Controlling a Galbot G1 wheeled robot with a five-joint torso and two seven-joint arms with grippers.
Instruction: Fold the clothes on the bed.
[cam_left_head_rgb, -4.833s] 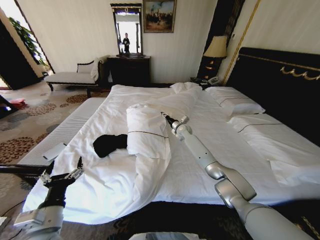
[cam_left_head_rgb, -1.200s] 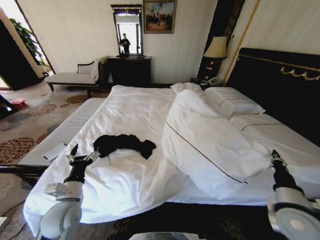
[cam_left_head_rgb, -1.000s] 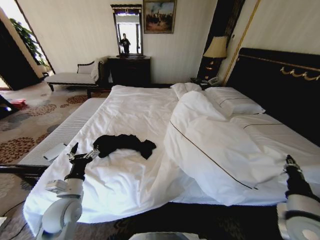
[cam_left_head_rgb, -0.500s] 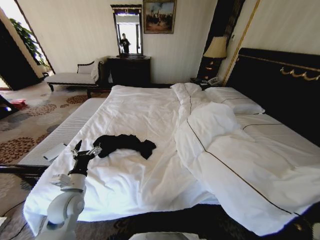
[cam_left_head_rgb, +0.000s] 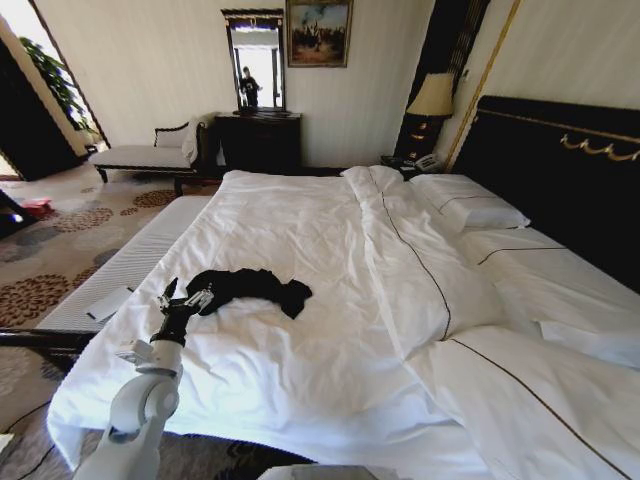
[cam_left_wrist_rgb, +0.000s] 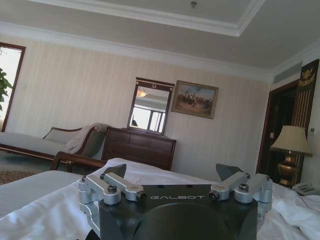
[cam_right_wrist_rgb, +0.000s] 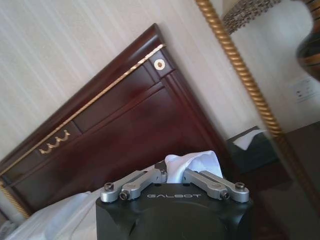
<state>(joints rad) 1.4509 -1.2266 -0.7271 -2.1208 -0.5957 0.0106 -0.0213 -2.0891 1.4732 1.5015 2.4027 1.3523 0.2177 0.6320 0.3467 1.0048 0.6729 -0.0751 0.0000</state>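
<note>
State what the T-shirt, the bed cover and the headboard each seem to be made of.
T-shirt: soft black fabric, matte, lying crumpled. Bed cover: white cloth, probably cotton, creased, with dark piping. Headboard: dark polished wood, apparently, glossy with gilt trim.

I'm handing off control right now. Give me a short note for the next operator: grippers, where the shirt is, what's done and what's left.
Left gripper: open, at the near-left end of the black T-shirt, holding nothing.
Right gripper: shut on a bunch of white duvet, near the headboard.
T-shirt lies crumpled, unfolded, on the white duvet at the left side of the bed.
Done: top end of the duvet is off to the right, clear of the shirt.
Left: release duvet, spread the shirt flat, fold it.
</note>
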